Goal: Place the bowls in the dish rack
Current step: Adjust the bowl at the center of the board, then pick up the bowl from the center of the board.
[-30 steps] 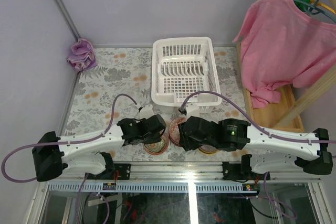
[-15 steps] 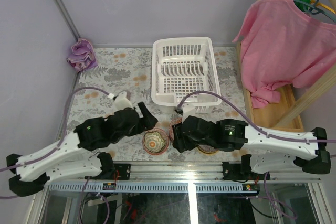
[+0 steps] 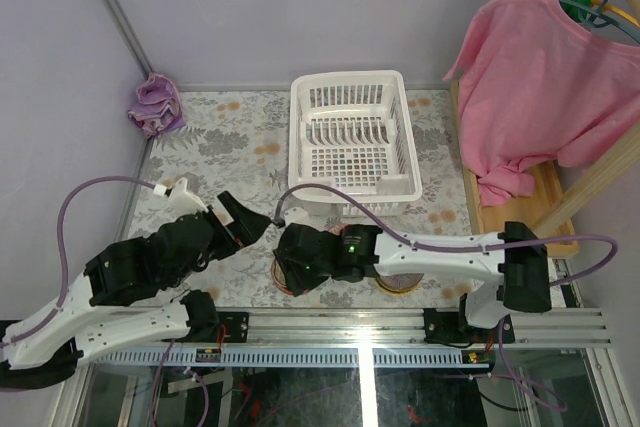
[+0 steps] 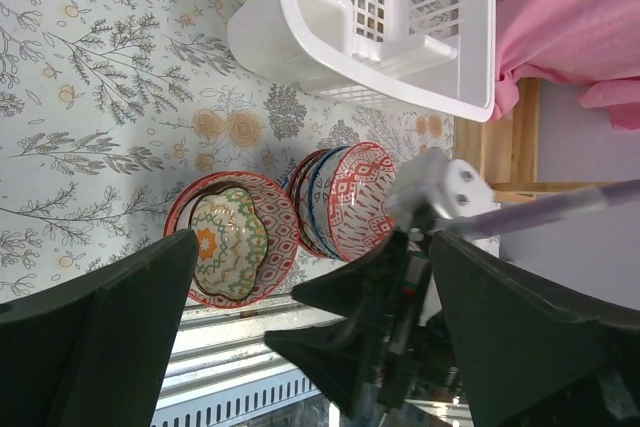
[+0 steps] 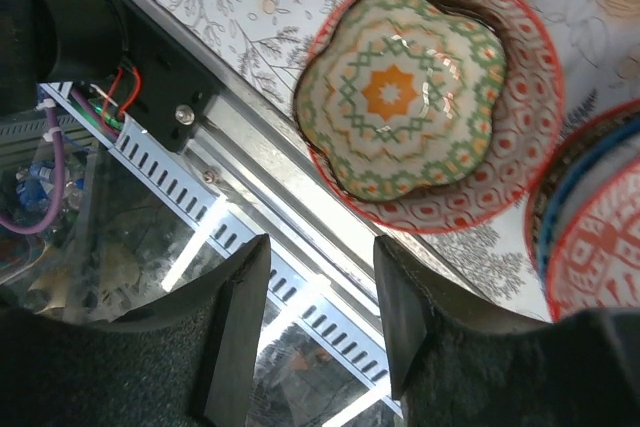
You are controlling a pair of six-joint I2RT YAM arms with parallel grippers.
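Right gripper [image 5: 322,252]: jaws part-way apart, nothing between them, poised directly above the scalloped bowl [image 5: 400,92]. No contact visible.

Left gripper [image 3: 245,222]: jaws spread wide, empty, aimed at the bowls but standing well apart from them.

Bowls: the scalloped bowl, green and orange inside, sat nested in a wider red bowl [image 5: 525,127] on the table [image 3: 220,137] at the near edge. Just beside it, a nested stack [image 4: 350,197] of red-rimmed and blue-rimmed bowls. 1 more bowl showed partly under the right arm [image 3: 440,252]. The dish rack [image 3: 345,79] stood further back with no bowl seen in it, so loading looked unstarted.

Handling, as judged: glazed ceramic, rigid, smooth, likely slick under the pads and prone to chipping if knocked on the rack's walls. Light enough for 1 gripper. Best hold seemed the rim, 1 finger inside and 1 outside. The scalloped bowl should come out first, since pinching the red bowl would trap it.

Pose: right arm stretched low along the near edge, crossing toward the left, wrist turned down. Left arm [image 3: 150,267] folded at the left side, elbow up, wrist angled inward.
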